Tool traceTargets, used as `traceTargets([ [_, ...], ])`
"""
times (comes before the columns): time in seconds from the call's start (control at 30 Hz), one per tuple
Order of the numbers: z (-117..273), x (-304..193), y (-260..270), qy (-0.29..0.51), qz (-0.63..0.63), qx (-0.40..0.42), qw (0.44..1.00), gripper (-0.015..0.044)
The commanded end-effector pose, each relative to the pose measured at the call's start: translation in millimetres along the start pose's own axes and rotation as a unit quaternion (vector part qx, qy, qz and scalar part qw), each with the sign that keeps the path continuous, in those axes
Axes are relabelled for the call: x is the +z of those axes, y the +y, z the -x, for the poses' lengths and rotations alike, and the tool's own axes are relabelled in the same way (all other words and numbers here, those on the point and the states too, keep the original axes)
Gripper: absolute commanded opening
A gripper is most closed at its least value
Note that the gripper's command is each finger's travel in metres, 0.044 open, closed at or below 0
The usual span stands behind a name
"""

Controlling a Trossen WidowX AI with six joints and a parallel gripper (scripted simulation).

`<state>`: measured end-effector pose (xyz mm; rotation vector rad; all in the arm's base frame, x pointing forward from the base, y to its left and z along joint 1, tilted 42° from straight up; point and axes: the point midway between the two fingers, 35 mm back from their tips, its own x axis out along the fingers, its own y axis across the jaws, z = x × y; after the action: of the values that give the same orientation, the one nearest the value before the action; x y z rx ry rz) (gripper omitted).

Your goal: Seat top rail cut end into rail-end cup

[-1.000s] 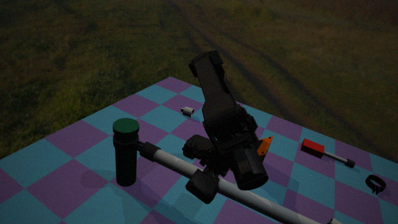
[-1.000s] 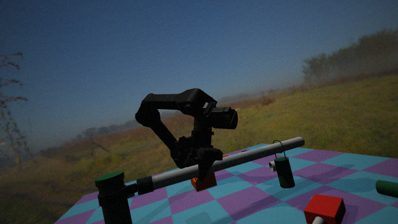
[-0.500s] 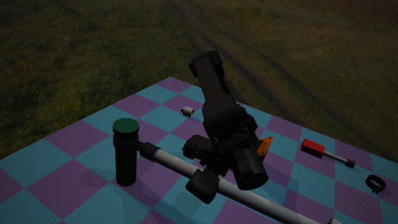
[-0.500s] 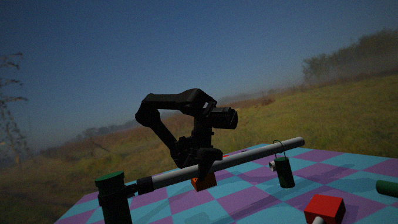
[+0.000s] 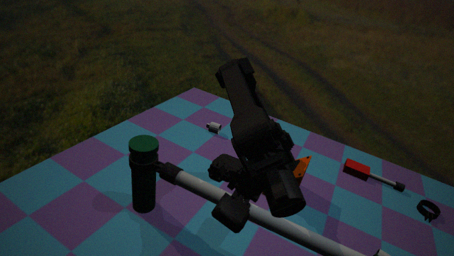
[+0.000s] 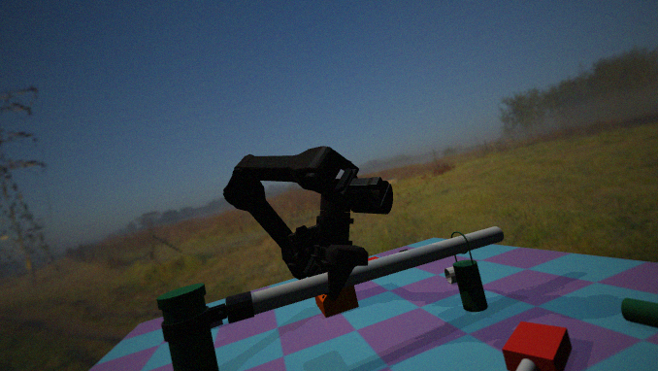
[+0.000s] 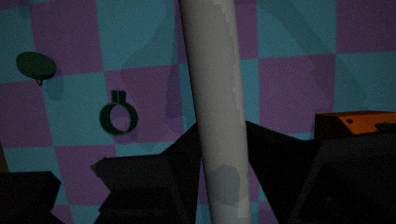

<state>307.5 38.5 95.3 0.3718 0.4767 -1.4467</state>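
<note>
The white rail [image 5: 201, 188] [image 6: 403, 261] [image 7: 217, 75] slopes across the views. Its near end is inside the dark rail-end cup [image 5: 171, 173] [image 6: 240, 307], with no gap visible at the cup's mouth; its depth inside is hidden. The cup hangs on the brace band [image 5: 144, 165], high on the big post [image 5: 144, 196] [image 6: 193, 356], just below the green post cap [image 5: 143, 143] [image 6: 181, 296]. Toward its far end the rail passes through the wire loop [image 6: 468, 248] above the small green post [image 6: 472, 290]. My gripper [image 5: 233, 198] [image 6: 342, 281] [image 7: 217, 123] is shut on the rail, between cup and loop.
An orange block [image 5: 302, 169] [image 6: 345, 302] [image 7: 372, 121] stands beside and below the gripper. A white fitting [image 5: 215, 127], a red block with a rod [image 5: 356, 169] and a dark ring [image 5: 420, 208] lie on the checkered table. A green cylinder [image 6: 641, 312] lies at the right.
</note>
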Motion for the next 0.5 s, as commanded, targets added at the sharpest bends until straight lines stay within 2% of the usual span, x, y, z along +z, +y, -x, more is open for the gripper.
traceTargets([
  [0.0,0.4,0.9,0.0,-0.001,-0.001,0.001,1.0,0.0],
  [0.47,1.0,3.9,0.0,-0.003,-0.001,0.001,1.0,0.0],
])
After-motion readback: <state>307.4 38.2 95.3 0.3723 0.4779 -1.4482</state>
